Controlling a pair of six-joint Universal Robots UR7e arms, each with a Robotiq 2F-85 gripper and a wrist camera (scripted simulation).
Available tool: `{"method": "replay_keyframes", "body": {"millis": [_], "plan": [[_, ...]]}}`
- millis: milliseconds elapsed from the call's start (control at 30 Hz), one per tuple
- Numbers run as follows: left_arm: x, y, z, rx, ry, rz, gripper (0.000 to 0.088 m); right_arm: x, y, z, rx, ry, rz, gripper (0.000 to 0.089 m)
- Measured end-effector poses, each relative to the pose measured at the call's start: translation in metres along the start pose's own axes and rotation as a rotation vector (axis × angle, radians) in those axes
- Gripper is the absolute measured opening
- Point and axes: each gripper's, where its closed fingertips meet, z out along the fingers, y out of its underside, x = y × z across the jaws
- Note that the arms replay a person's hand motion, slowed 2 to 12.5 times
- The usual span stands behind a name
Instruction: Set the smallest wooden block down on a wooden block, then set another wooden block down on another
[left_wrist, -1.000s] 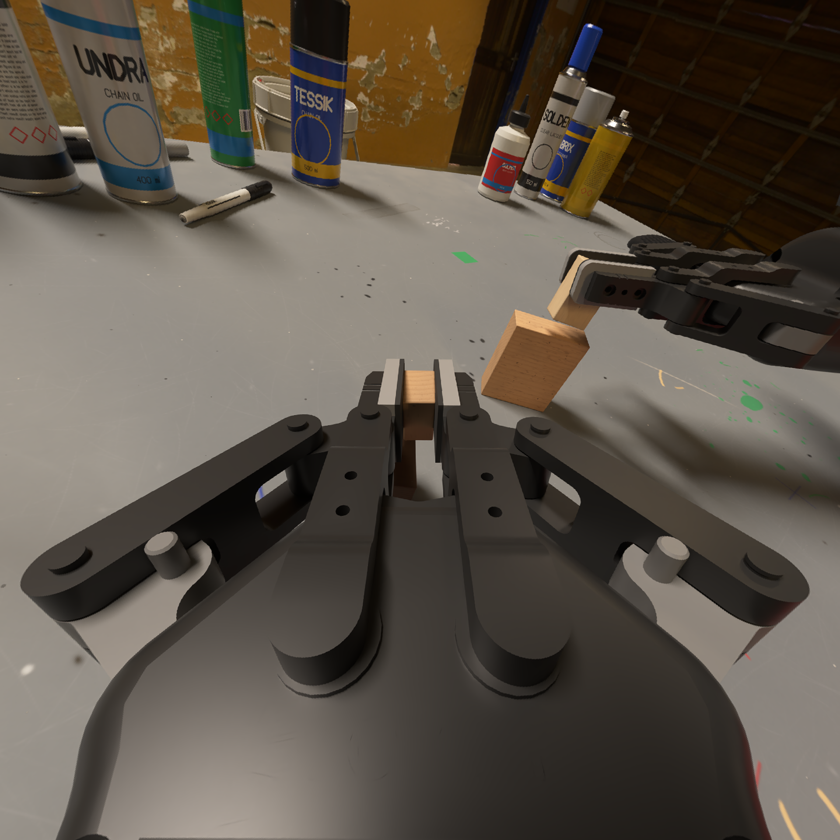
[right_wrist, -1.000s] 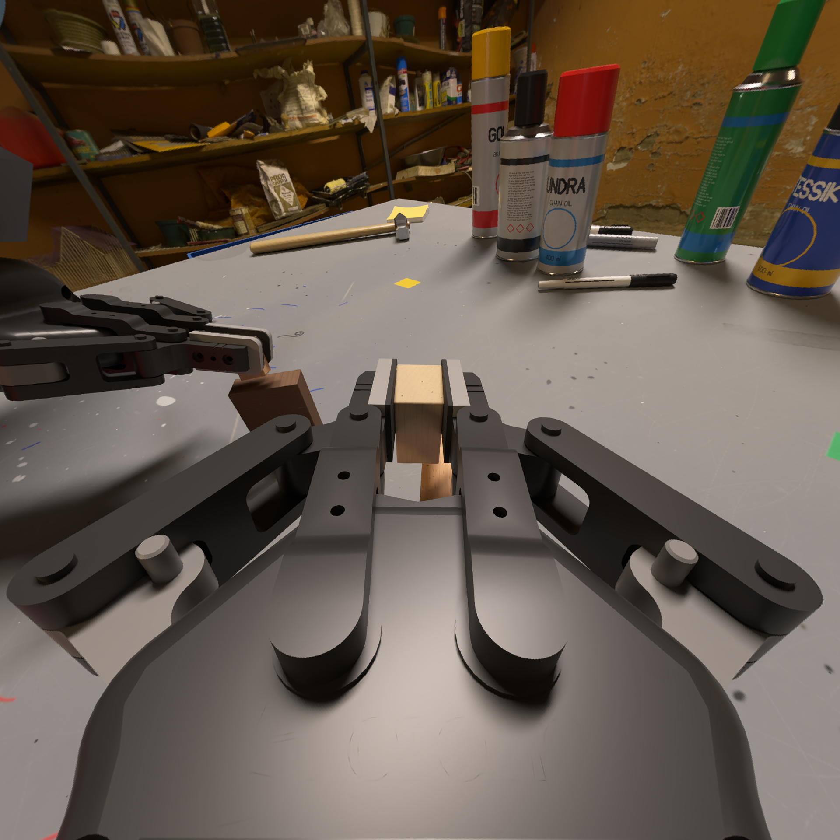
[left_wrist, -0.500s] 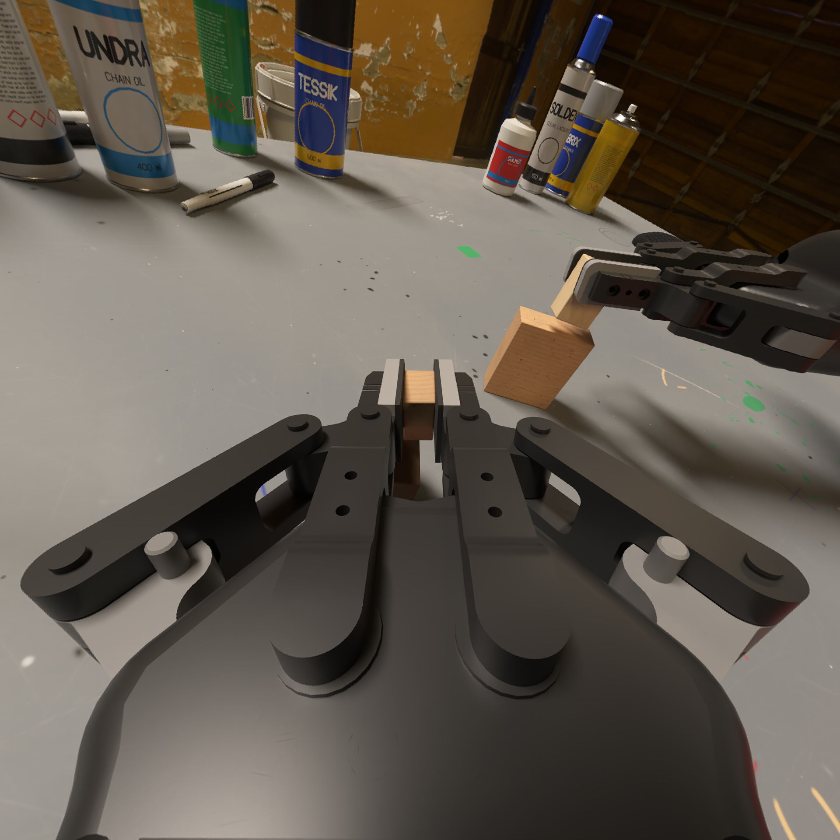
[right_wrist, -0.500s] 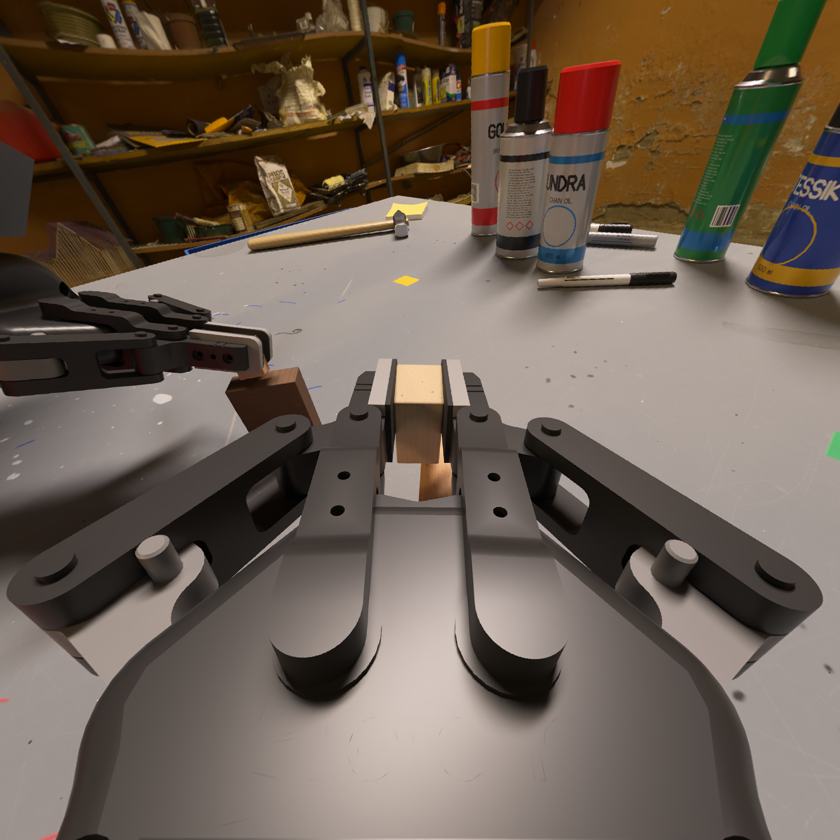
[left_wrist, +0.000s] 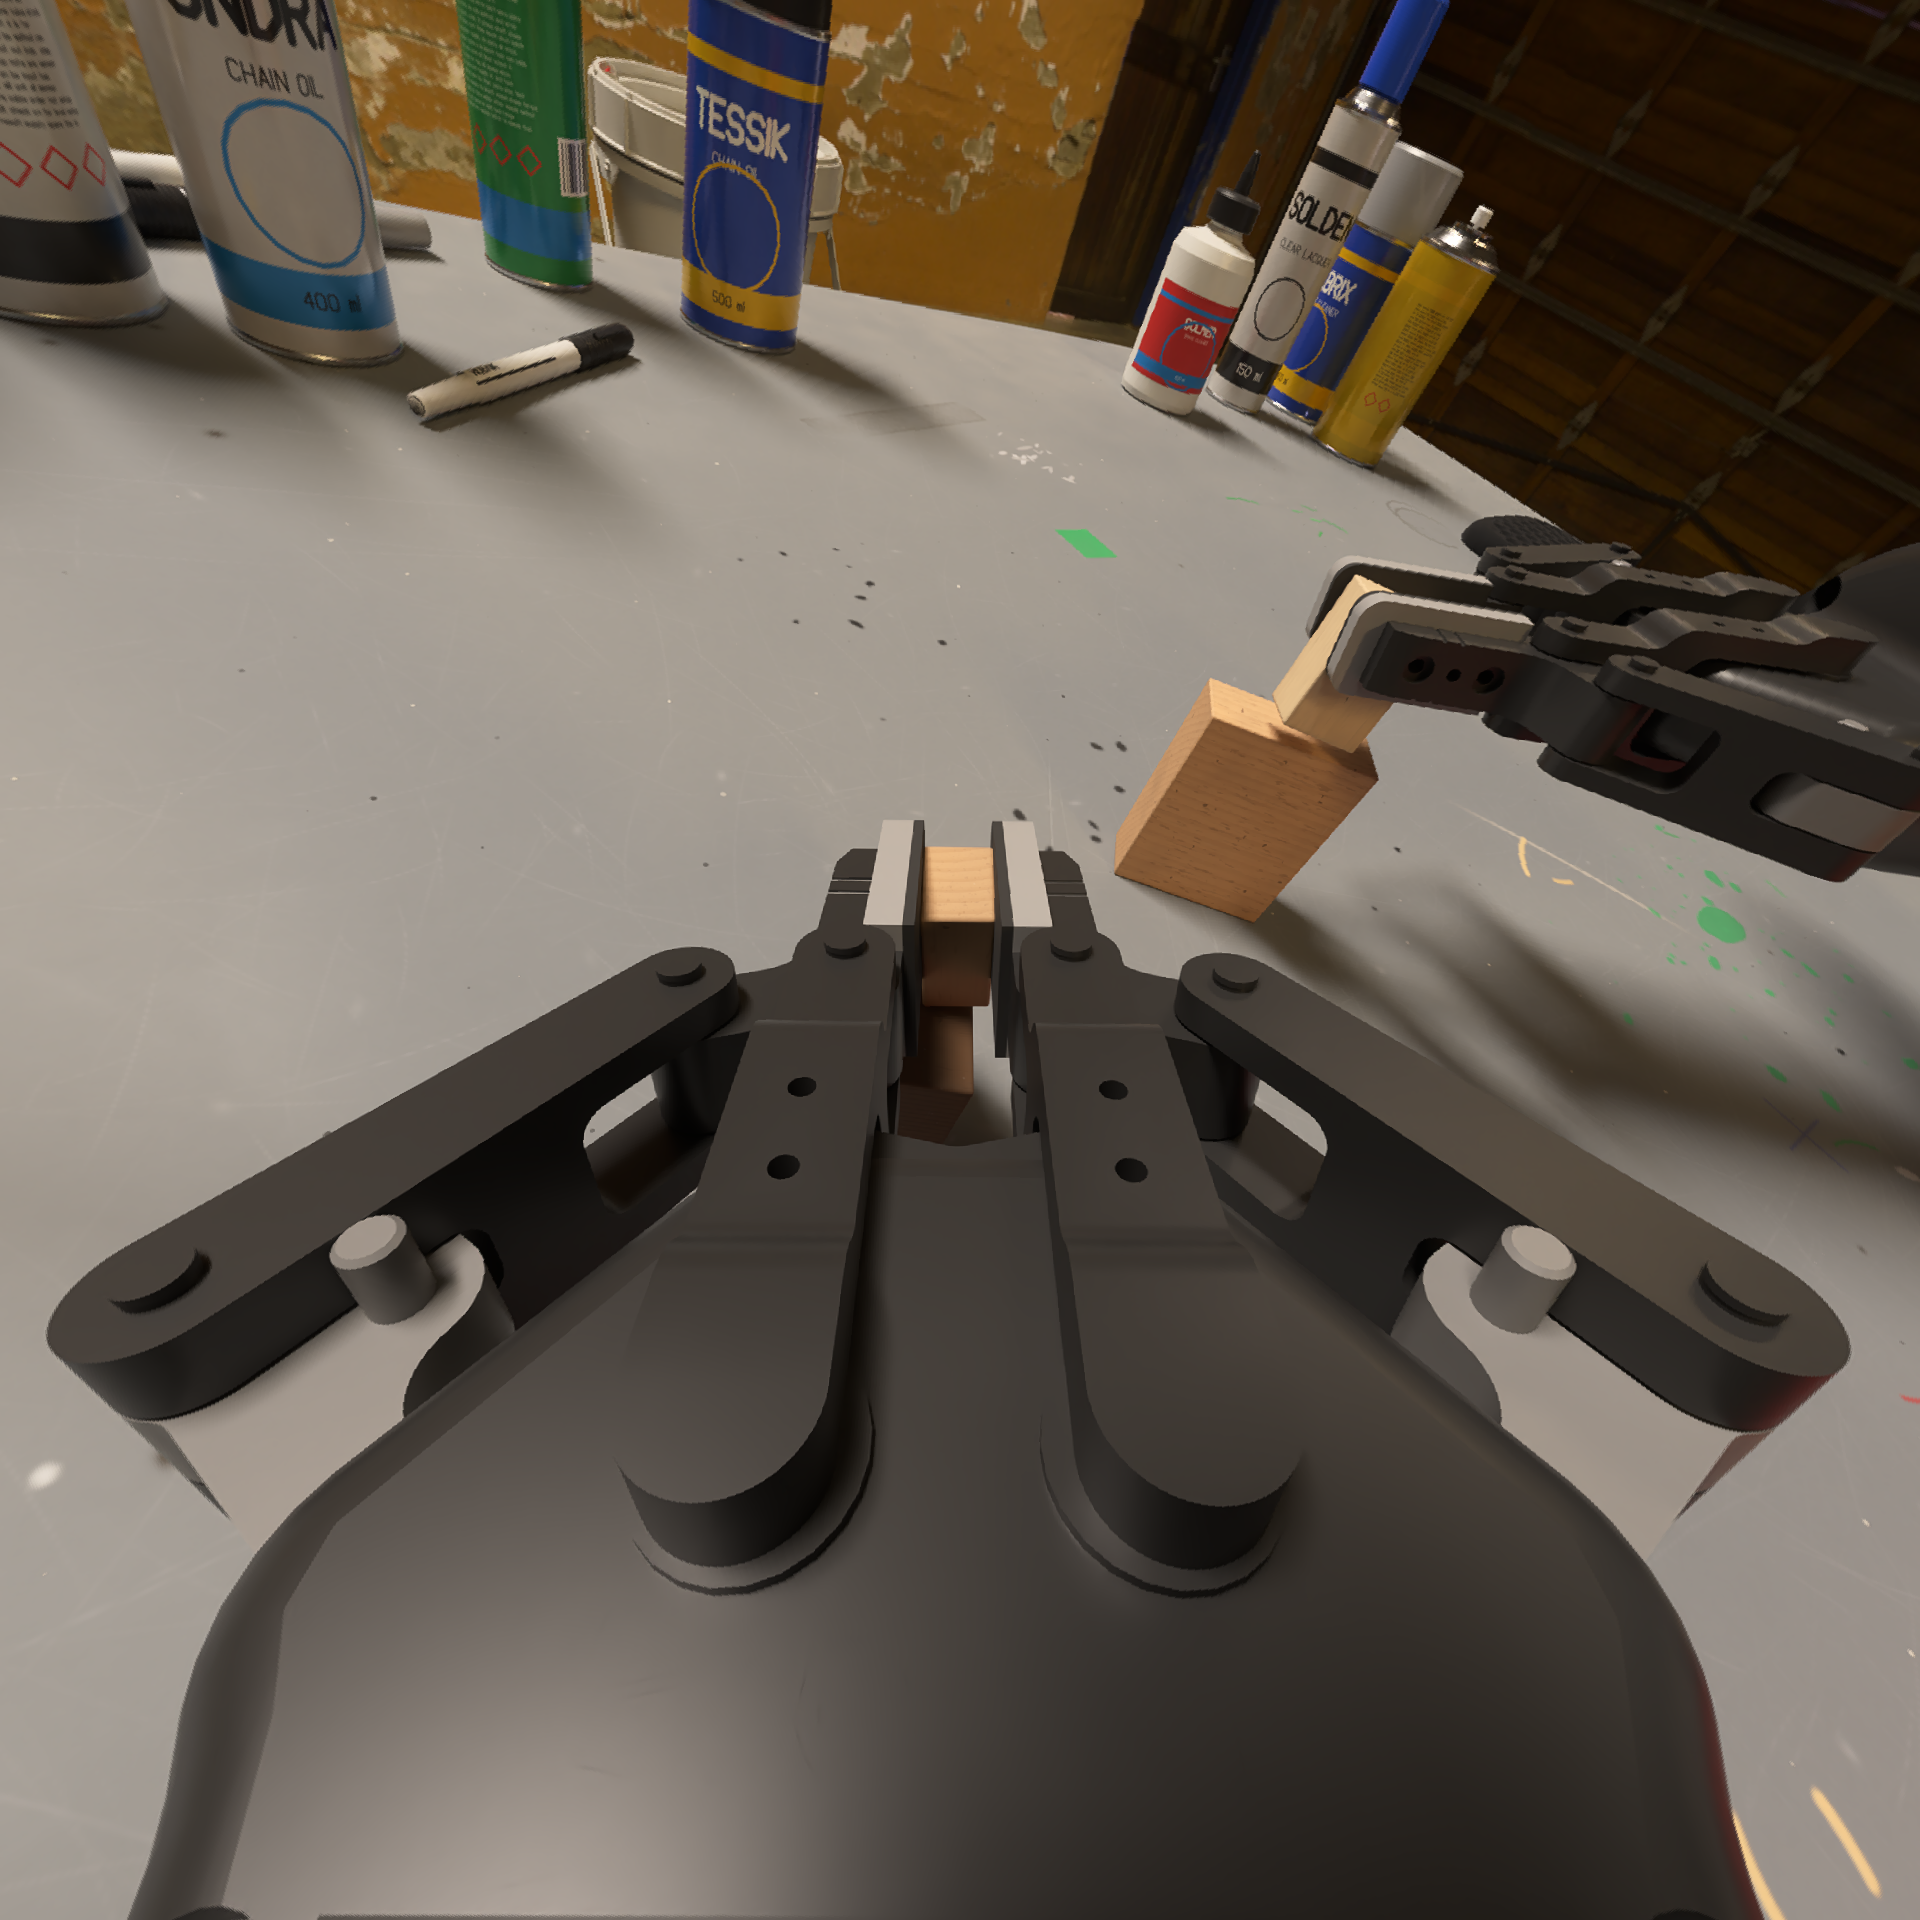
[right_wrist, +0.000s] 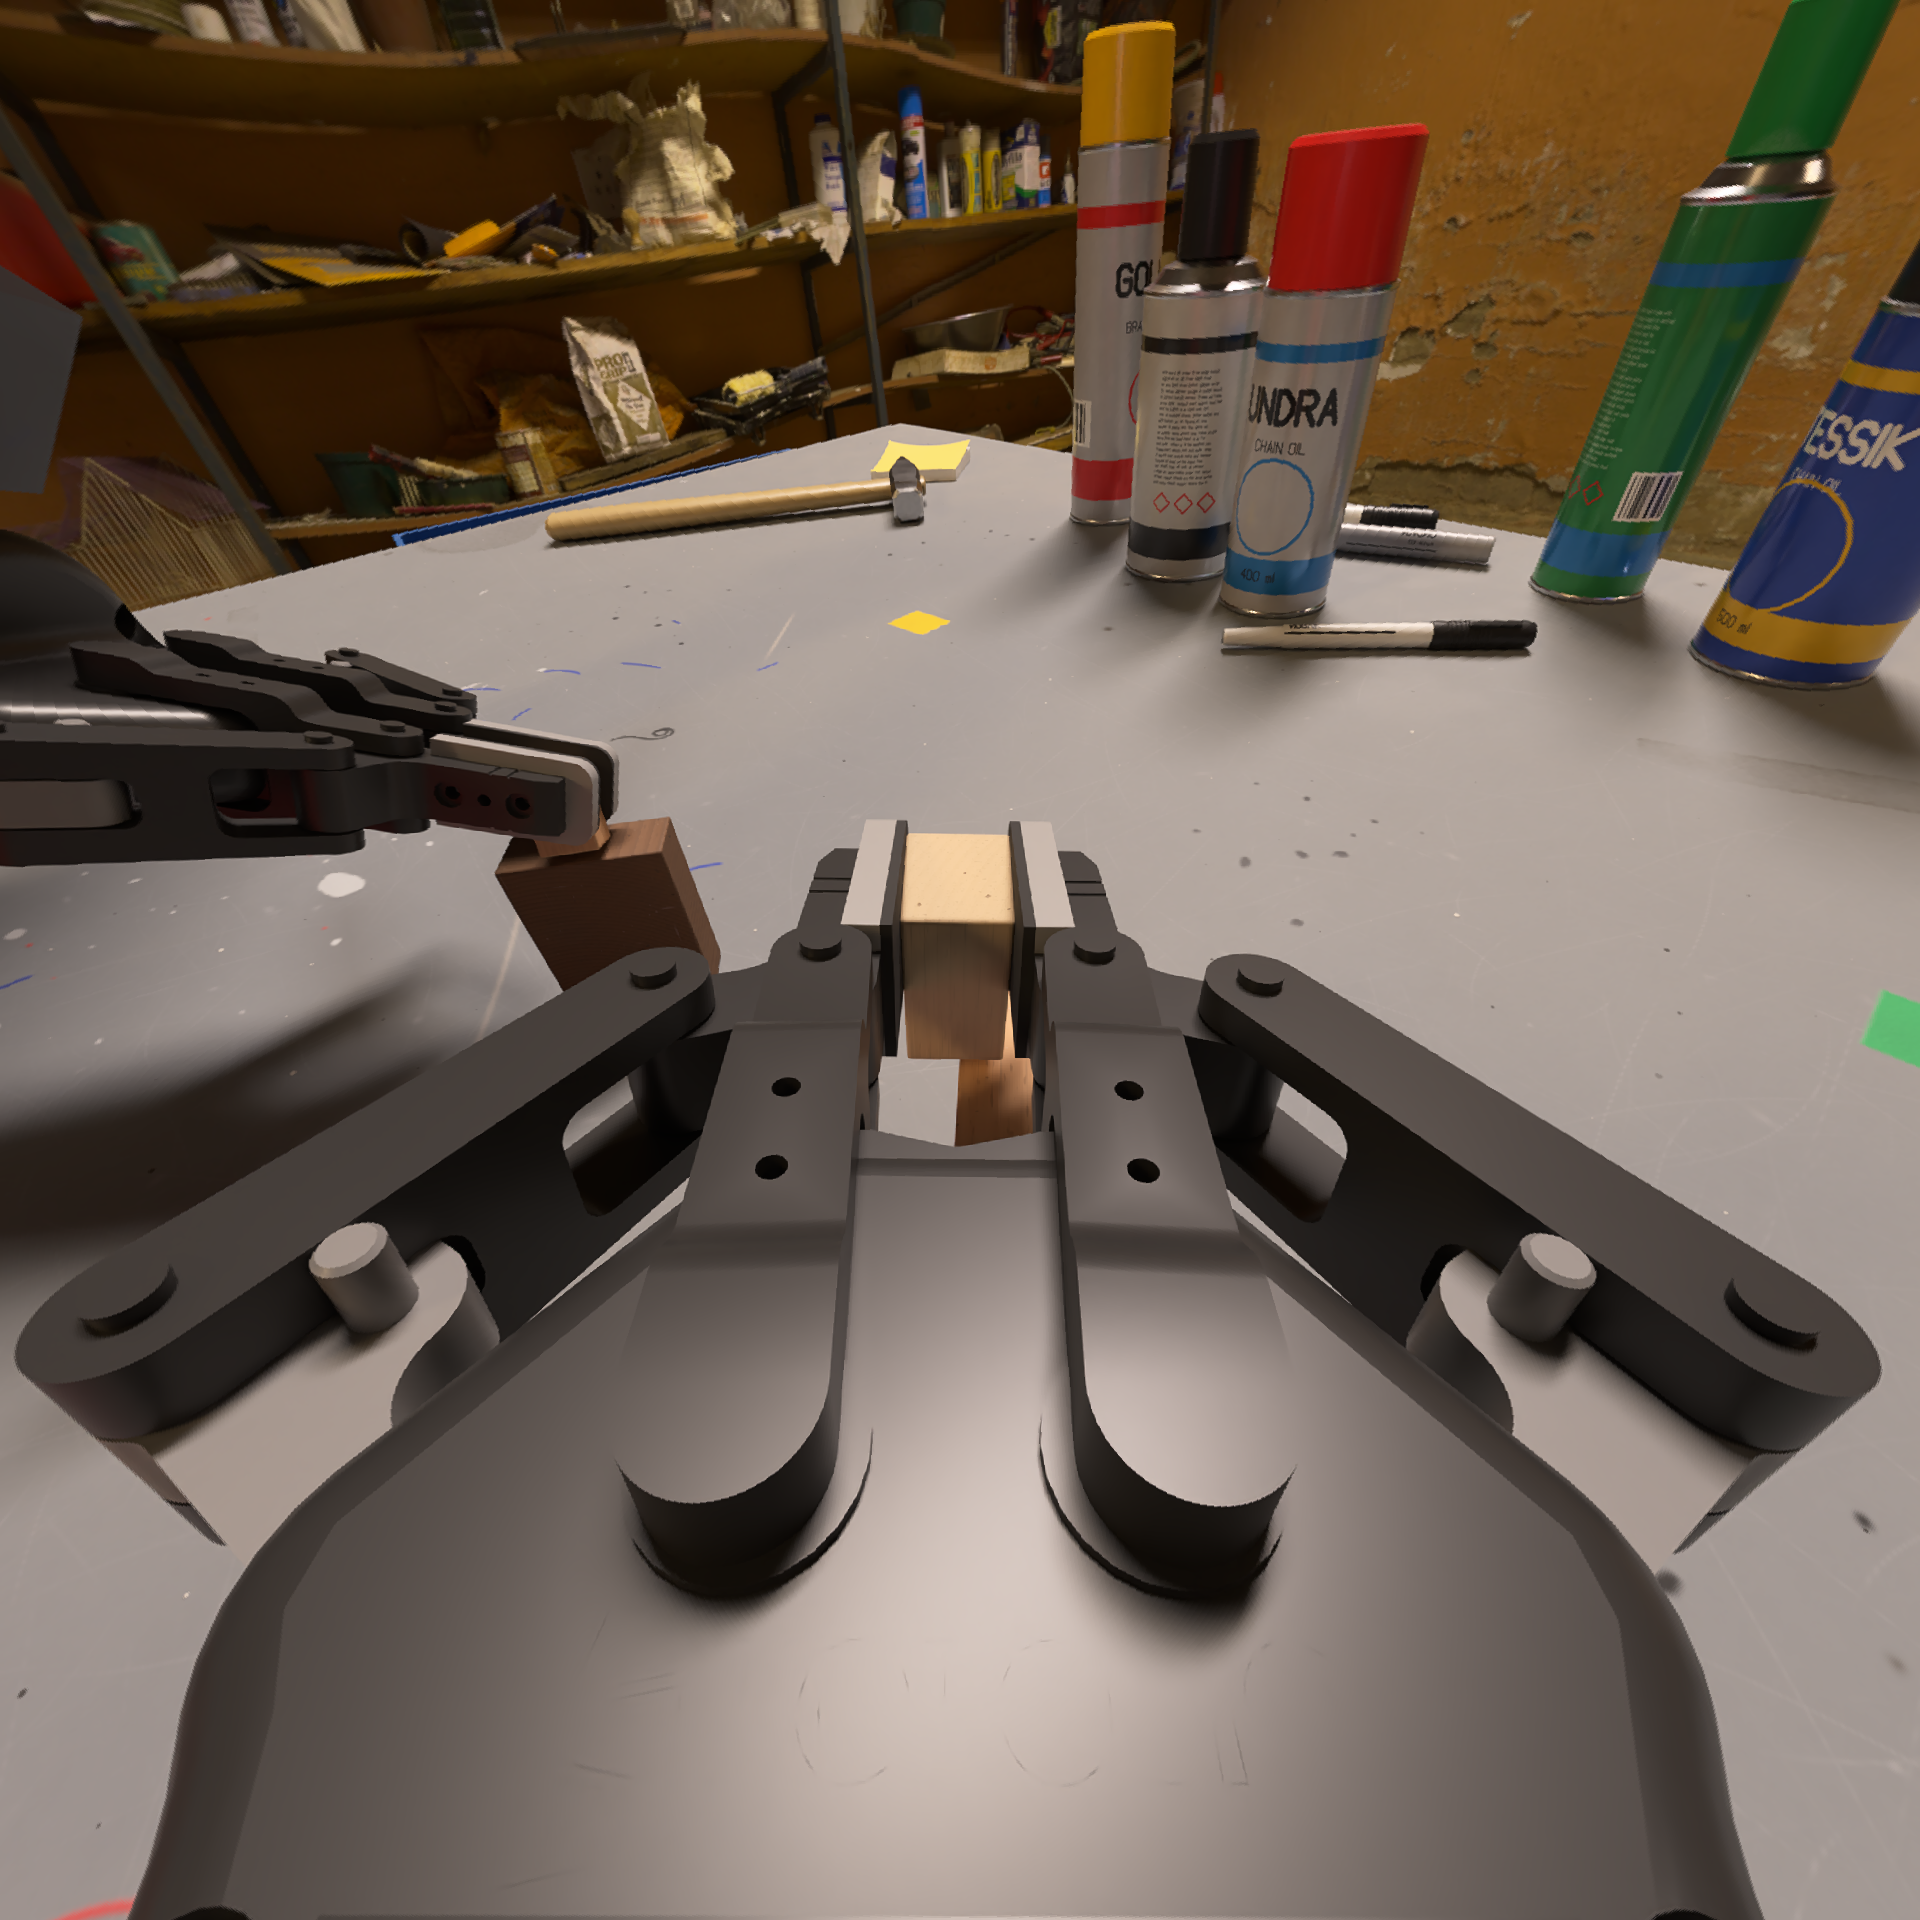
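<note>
On the matte grey table (left_wrist: 520, 727), each pincer pinches a small smooth-grained wooden block atop a larger one

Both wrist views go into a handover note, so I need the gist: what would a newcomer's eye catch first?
In the left wrist view, the left gripper clamps a small tan block over a dark brown block. To its right, the right gripper holds a pale block on a larger light block. Spray cans line the table's far edge.

Each gripper (left_wrist: 958, 868) (right_wrist: 956, 873) has matte black linkage arms, light grey fingertip pads (left_wrist: 896, 871), round pivot caps, grey pins and paired screw holes.
</note>
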Motion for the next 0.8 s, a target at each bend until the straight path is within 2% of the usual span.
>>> {"method": "replay_keyframes", "body": {"millis": [400, 567, 800], "plan": [[-0.0008, 0.0007, 0.0006, -0.012, -0.002, -0.012, 0.0115, 0.0009, 0.002, 0.0006, -0.01, 0.008, -0.005, 0.017], [-0.0015, 0.0006, 0.0012, -0.02, -0.005, -0.02, 0.0258, 0.0014, 0.004, 0.0012, -0.022, 0.013, -0.009, 0.017], [-0.0029, 0.0, 0.0017, -0.03, -0.005, -0.037, 0.0272, 0.0025, 0.0071, 0.0019, -0.038, 0.021, -0.015, 0.017]]}}
